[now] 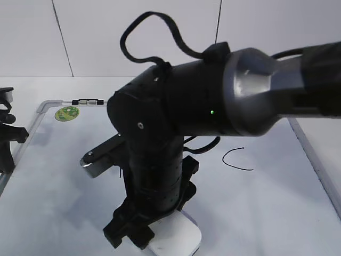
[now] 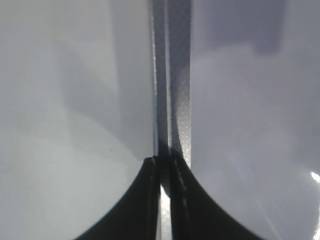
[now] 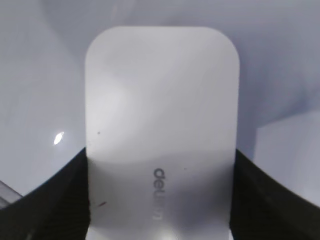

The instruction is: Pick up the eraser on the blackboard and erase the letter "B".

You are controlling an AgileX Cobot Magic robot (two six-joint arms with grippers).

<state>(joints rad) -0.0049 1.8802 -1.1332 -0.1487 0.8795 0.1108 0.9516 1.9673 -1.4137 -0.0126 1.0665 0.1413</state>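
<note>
Exterior view: the right arm fills the middle, its claw [image 1: 154,226] down at six o'clock on the eraser [image 1: 178,240], which lies on the blackboard [image 1: 277,202]. A curved "C" [image 1: 236,159] sits at three o'clock; a green sticker [image 1: 67,113] and marker [image 1: 88,101] at ten. The "B" is hidden.

Left wrist view: the left claw [image 2: 165,200] is clenched, over the board's frame [image 2: 172,75].

Right wrist view: the right claw [image 3: 160,200] grasps the eraser [image 3: 160,115] by its sides.

Right end effector [image 3: 160,200] clamped (left [image 2: 165,200] closed)
</note>
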